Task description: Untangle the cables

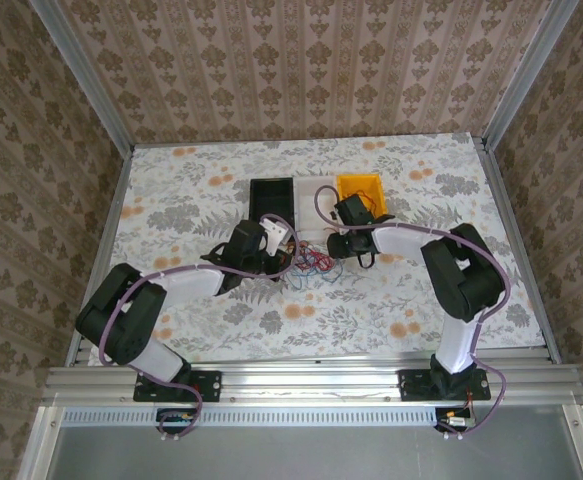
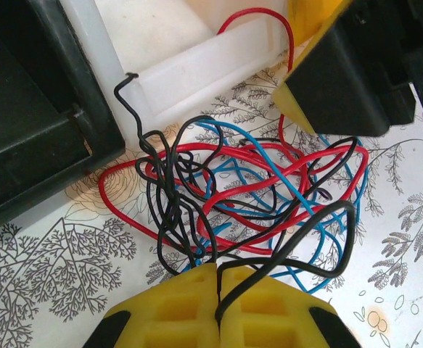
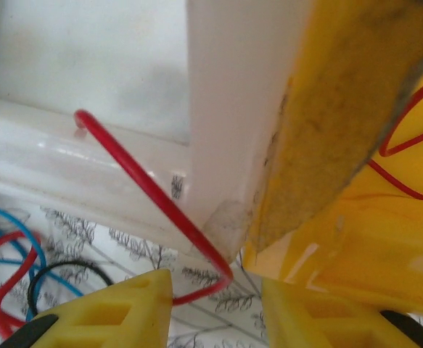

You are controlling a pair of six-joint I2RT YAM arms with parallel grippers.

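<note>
My left fingers (image 2: 218, 301) are pinching shut on a thin black strand of the cables (image 2: 247, 188) — a loose red, blue and black tangle lying on the flowered surface (image 2: 51, 254) by a white bin (image 2: 196, 65). My right fingers (image 3: 217, 293) are gaping partway around one glossy red strand.

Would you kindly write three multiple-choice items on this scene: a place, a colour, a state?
1. Where is the tangle? A on the table by the white bin; B inside the white bin; C at the table's far left corner.
2. Which cable does the left hand grip? A red; B blue; C black.
3. The right hand is: A shut on nothing; B open, a red cable between its fingers; C shut on the tangle.
Key: A, it lies on the patterned table; C, a black cable enters the shut hand; B, its fingers stand apart.
</note>
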